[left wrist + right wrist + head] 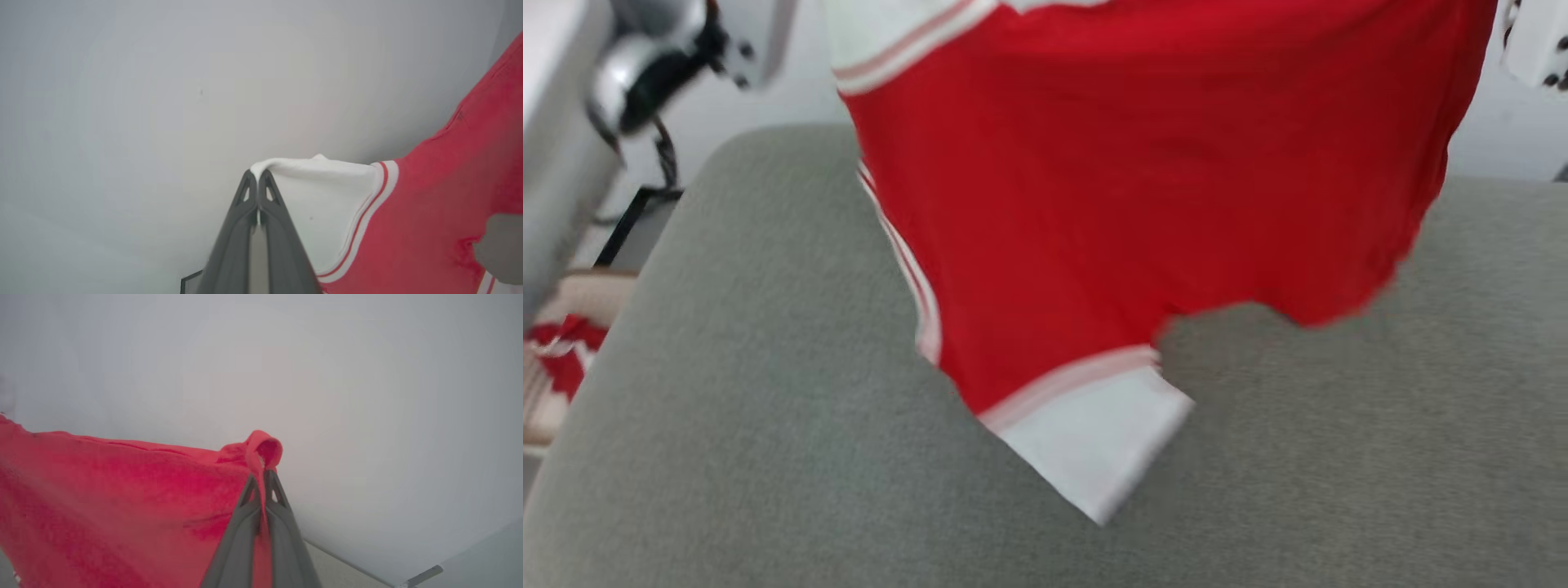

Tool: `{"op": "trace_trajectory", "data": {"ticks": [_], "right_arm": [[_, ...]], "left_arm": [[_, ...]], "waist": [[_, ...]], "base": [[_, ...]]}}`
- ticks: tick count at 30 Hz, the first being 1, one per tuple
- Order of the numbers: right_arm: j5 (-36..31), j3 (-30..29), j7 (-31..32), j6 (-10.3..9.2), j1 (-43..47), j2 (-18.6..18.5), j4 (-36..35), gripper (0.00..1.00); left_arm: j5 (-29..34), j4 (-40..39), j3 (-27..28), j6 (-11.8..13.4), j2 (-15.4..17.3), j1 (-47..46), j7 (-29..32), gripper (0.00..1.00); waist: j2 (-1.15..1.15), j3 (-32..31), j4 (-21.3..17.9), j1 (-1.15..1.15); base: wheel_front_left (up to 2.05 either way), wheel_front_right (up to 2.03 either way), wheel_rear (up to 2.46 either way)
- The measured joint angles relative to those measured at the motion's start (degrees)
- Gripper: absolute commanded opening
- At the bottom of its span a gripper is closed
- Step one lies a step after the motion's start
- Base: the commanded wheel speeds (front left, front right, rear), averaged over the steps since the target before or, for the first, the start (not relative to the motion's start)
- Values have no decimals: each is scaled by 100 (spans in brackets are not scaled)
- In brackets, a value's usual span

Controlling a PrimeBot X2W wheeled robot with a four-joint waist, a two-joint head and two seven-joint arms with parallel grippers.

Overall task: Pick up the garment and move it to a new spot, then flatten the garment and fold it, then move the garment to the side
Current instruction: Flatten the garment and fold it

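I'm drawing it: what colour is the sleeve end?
White sleeve end on red garment; head view best.

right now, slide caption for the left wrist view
Left gripper pinches the garment by its white sleeve end

Left claw (pixel 258 175) and right claw (pixel 262 477) — dark grey tapered fingers (pixel 237 232), triangular cut-outs near tips.

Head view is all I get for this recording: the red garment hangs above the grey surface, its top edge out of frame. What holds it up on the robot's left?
Observer: The left gripper is shut on the white sleeve end of the garment.
Operator: And the right side?
Observer: The right gripper is shut on a bunched red edge, with a small loop of cloth poking above the grip.
Operator: What's behind the grippers?
Observer: A plain pale wall in both wrist views.
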Motion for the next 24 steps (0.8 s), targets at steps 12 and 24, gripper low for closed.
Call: {"op": "trace_trajectory", "data": {"ticks": [12,24], "right_arm": [[259,0,-82,0,-296,-212,-357,0],[231,-283,118,0,-642,-620,-853,0]], "left_arm": [[89,892,-82,-199,-136,-1001,-218,0],[-168,792,-245,-238,113,-1631,-292,0]], "waist": [[0,-520,-542,0],[0,-81,-652,0]], "base": [[0,0,0],[0,0,0]]}}
